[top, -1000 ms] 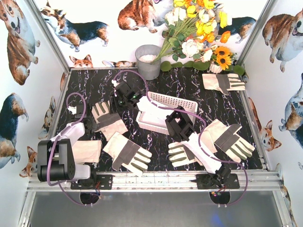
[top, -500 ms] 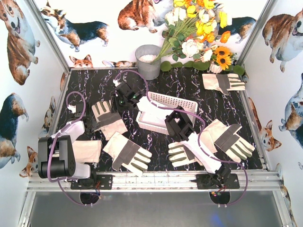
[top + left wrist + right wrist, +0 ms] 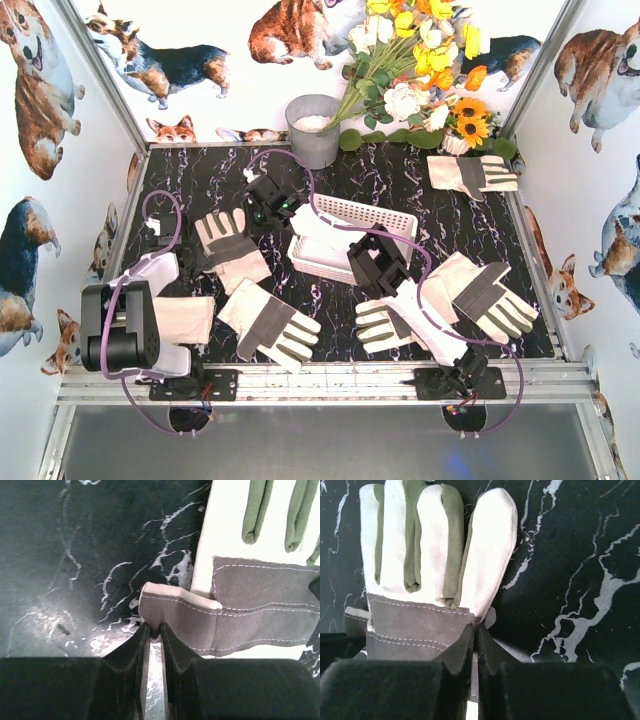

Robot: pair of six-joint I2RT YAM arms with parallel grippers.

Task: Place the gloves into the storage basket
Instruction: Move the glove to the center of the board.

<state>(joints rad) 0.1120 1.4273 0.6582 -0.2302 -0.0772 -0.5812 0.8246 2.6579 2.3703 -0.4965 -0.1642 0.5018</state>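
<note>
The left end effector (image 3: 151,626) is narrowed to a slit. Its tips pinch the edge of the grey thumb flap of the left arm's glove (image 3: 260,615), and the rest of that glove spreads off to the right, with green-edged fingers at the top of the left wrist view. The right end effector (image 3: 475,629) is likewise almost closed. Its tips nip the right arm's glove (image 3: 420,570) where the grey palm patch meets the base of the outermost cream finger, and the fingers point away from the camera.

The overhead view places the left arm's glove (image 3: 232,250) flat on the black marbled surface (image 3: 200,180), just left of the storage basket (image 3: 385,215). The left wrist sits to the left of the glove. That view also shows the right end effector (image 3: 375,262) at the basket's left side, but not the tips themselves or which glove they hold. No glove lies in the basket's left end. Only the overhead view shows the other gloves:
- one near the front at centre left (image 3: 270,320)
- one at the front, beside the right forearm
- one at the right (image 3: 485,290)
- one at the far right corner (image 3: 470,172)

A grey metal bucket (image 3: 313,128) stands behind the basket.
</note>
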